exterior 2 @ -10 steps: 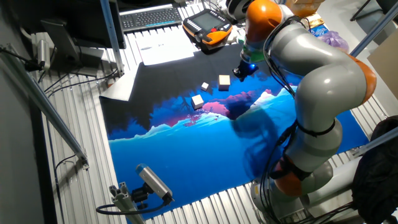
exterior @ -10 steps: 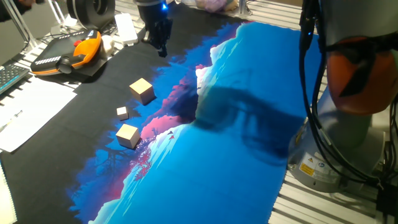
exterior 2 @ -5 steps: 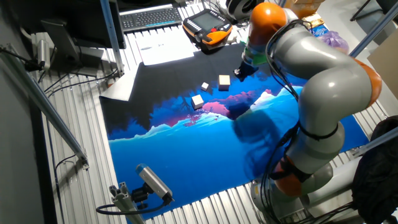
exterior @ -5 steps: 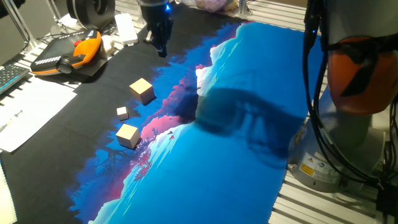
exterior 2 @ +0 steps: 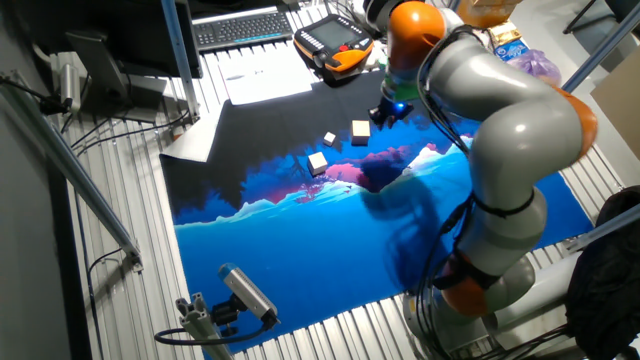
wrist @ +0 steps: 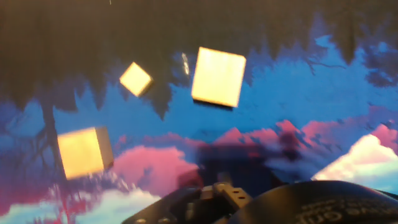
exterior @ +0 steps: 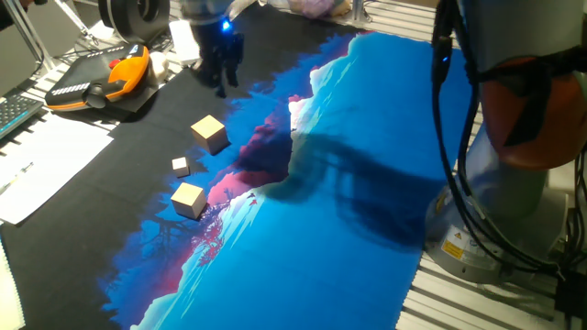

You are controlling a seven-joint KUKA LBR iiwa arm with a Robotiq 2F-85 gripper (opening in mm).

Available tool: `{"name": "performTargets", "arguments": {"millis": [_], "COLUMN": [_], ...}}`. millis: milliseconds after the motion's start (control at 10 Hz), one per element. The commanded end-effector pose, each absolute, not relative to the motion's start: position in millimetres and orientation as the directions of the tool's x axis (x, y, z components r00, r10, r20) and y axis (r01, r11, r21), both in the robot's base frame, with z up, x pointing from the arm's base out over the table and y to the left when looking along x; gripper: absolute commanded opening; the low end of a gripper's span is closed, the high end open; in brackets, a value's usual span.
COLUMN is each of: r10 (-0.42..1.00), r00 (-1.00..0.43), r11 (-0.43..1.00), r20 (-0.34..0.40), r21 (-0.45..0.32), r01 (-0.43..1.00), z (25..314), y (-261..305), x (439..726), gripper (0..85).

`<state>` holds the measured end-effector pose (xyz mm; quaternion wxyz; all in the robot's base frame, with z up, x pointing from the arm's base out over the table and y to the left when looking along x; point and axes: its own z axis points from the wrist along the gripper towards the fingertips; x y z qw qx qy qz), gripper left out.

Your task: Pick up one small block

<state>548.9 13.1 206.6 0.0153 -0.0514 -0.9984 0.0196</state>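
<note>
Two light-tan wooden small blocks lie on the mat. One (exterior: 210,131) is on the blue part by the black edge, the other (exterior: 188,198) is nearer the front at the blue edge. A tiny pale cube (exterior: 181,166) lies between them. My gripper (exterior: 220,79) hangs above the mat behind the far block, apart from it, with its dark fingers spread and empty. The other fixed view shows the gripper (exterior 2: 381,116) just right of the far block (exterior 2: 361,128), with the near block (exterior 2: 318,161) further off. The hand view shows the far block (wrist: 217,76), the near block (wrist: 82,151) and the tiny cube (wrist: 135,78).
An orange and black teach pendant (exterior: 101,81) and white papers (exterior: 46,160) lie left of the mat. A keyboard (exterior 2: 243,27) sits at the left edge. The arm's grey base (exterior: 514,220) stands at the mat's right edge.
My gripper has moved a little left and lower, toward the far block. The blocks have not moved.
</note>
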Motion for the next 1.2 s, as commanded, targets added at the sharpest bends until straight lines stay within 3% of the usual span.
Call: {"name": "performTargets", "arguments": {"millis": [0,1100], "r10": [0.105,0.098], "r00": [-0.994,-0.995], "r11": [0.994,0.995], "r20": [0.030,0.001], "r21": [-0.037,-0.019], "r01": [0.104,0.097], "z": [195,110], "y": [15,11], "x": [561,610], "gripper": [68.0,68.0]}}
